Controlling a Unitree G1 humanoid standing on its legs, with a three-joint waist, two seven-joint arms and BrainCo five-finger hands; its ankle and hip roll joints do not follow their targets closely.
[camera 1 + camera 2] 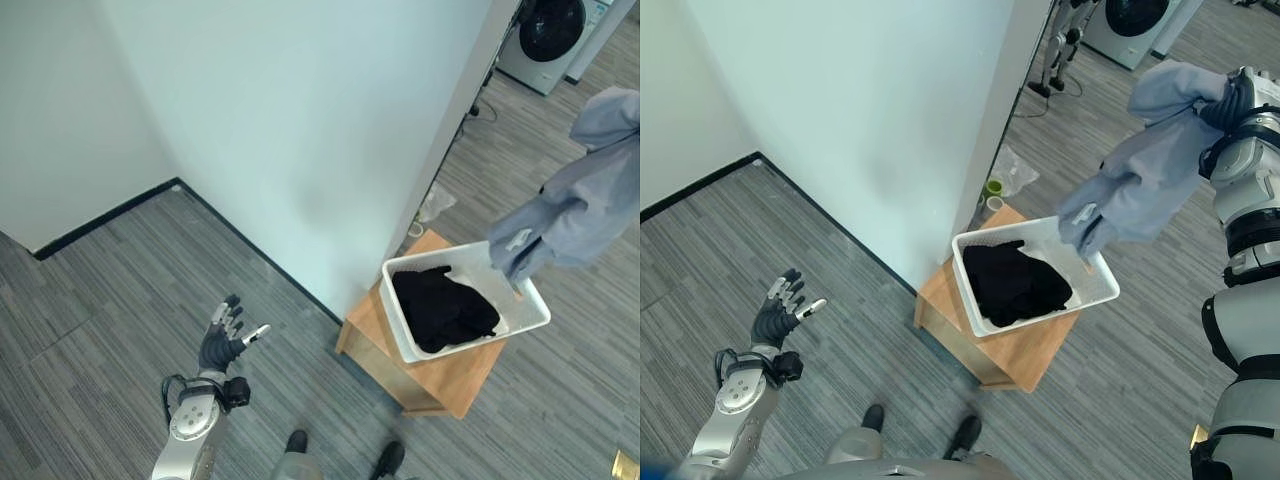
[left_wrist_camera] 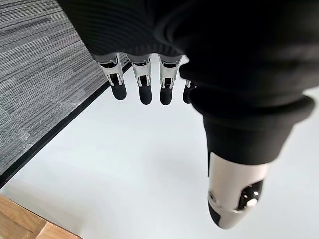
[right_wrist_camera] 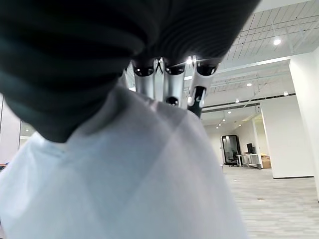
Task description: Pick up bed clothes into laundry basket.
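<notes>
Nearest, the left hand [image 1: 222,338] hangs low over the floor, fingers spread and empty. Further right, a white laundry basket [image 1: 1095,297] on a wooden stool [image 1: 1020,360] already holds dark clothes [image 1: 1015,282]. The right hand [image 1: 1238,95] grips a pale blue garment [image 1: 1150,180] raised above the basket's far rim — lowering and releasing it probably comes next. No readable writing.
</notes>
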